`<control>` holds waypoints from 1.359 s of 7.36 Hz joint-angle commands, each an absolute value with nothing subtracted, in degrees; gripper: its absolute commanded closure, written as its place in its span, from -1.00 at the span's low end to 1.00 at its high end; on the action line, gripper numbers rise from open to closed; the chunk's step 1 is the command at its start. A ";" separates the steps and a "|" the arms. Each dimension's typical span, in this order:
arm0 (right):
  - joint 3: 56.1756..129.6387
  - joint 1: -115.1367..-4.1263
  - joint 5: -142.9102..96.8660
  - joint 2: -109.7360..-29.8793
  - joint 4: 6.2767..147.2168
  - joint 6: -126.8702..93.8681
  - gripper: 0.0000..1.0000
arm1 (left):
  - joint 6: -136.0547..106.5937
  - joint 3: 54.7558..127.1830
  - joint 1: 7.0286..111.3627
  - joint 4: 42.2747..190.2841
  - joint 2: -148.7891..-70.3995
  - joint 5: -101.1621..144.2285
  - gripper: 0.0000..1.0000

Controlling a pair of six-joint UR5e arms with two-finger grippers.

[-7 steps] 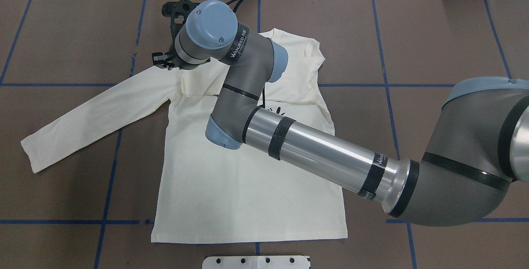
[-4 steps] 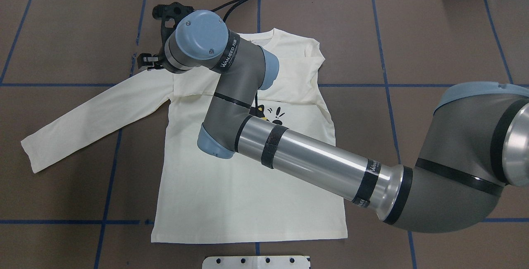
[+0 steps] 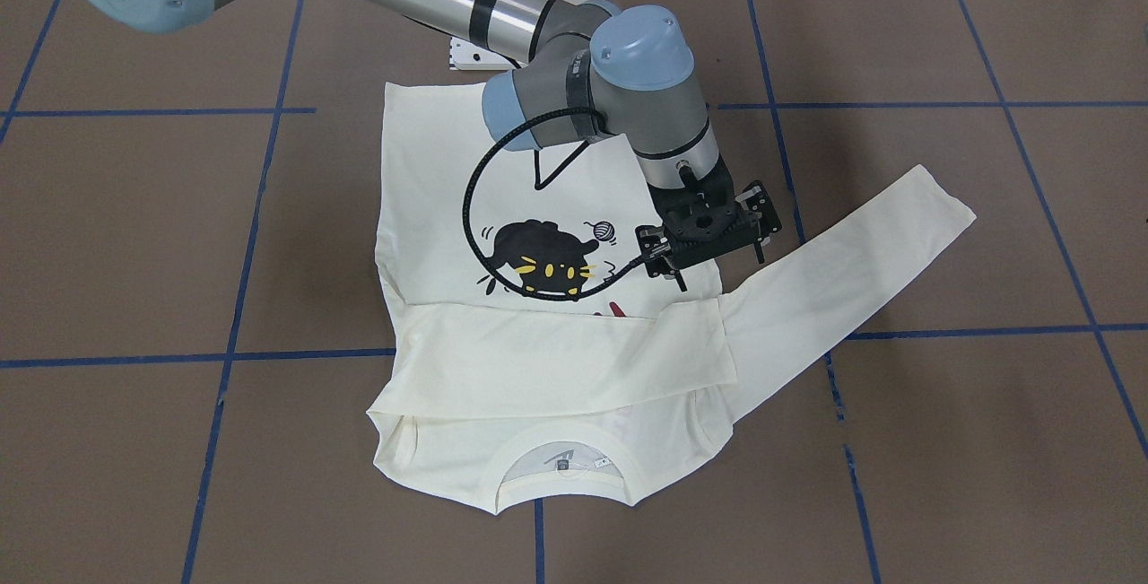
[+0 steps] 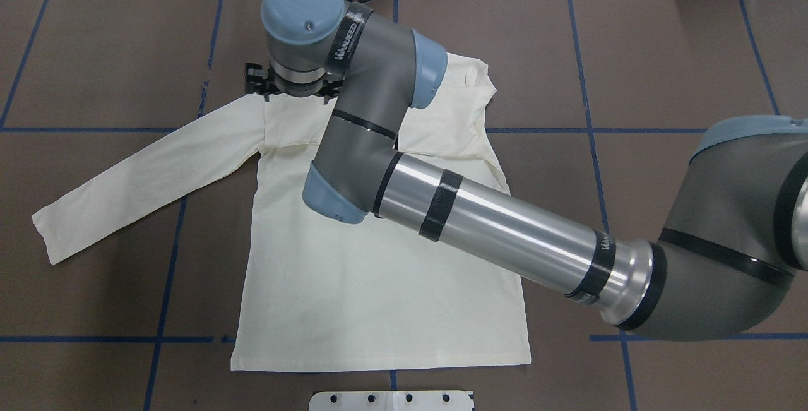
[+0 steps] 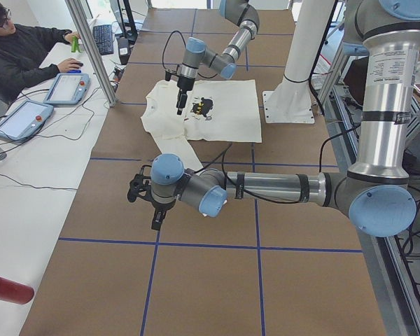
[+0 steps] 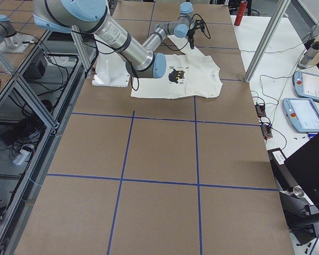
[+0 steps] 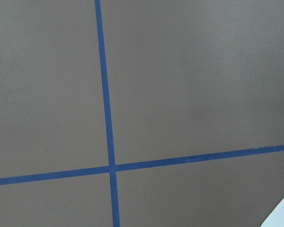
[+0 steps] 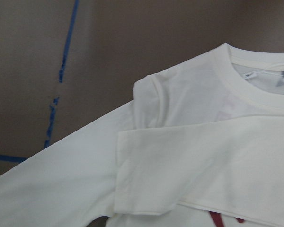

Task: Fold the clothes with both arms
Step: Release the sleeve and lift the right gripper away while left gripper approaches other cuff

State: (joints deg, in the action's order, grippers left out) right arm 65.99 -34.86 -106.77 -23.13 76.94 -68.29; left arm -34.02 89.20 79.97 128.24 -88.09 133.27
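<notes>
The cream long-sleeved T-shirt (image 3: 430, 171) lies flat, print side up, with the black cat (image 3: 538, 263) showing; my right arm hides the cat in the overhead view (image 4: 379, 297). One sleeve (image 3: 556, 360) is folded across the chest. The other sleeve (image 3: 852, 270) lies stretched out toward the robot's left. My right gripper (image 3: 717, 265) hovers open and empty just above the shoulder where that sleeve starts, mostly hidden under its wrist in the overhead view (image 4: 287, 86). My left gripper (image 5: 141, 203) hangs over bare table past the sleeve's cuff; I cannot tell if it is open.
The brown table (image 4: 663, 51) carries a grid of blue tape lines. The white base block (image 4: 391, 400) sits at the near edge by the shirt's hem. An operator (image 5: 21, 49) sits at a side desk with tablets. A red bottle (image 5: 7, 288) lies beside the table.
My right wrist has swung left over the shoulder, then lifted and turned so the gripper points down at a slant. The folded sleeve has settled flat. The shirt has not shifted.
</notes>
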 commanded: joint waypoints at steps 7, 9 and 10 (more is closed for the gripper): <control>97.47 -51.24 -119.09 -51.32 100.20 -44.91 -1.00 | -81.47 103.19 45.89 140.98 -72.43 105.12 -0.99; 97.82 -51.24 -119.27 -51.68 100.11 -44.91 -1.00 | -81.47 100.39 43.79 140.98 -72.42 101.45 -0.99; 97.91 -51.24 -119.27 -51.68 100.11 -44.91 -1.00 | -81.47 99.85 43.16 140.98 -72.51 101.34 -0.99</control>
